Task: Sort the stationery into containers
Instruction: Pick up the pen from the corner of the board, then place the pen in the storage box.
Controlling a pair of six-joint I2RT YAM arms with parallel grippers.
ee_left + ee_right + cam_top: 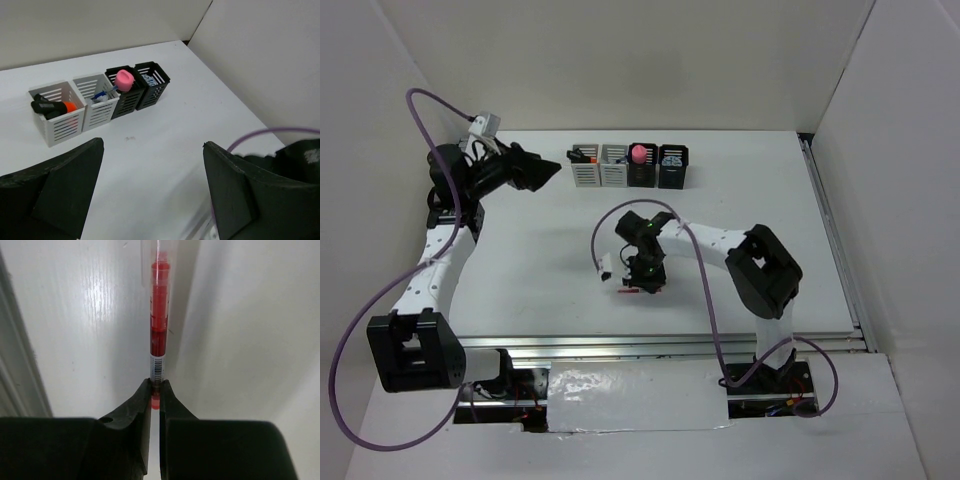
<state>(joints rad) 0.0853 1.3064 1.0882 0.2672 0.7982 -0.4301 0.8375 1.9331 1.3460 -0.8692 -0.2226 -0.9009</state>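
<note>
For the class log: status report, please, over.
Right gripper shut on red pen. Left gripper open, empty, facing containers. Nothing seen blocking the way.

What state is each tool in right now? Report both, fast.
Left tool: open, holding nothing.
Right tool: closed on the end of the red pen.

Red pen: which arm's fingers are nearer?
Right. The right fingers are shut on one end of the red pen; the left fingers hang open far away, beside the containers.
</note>
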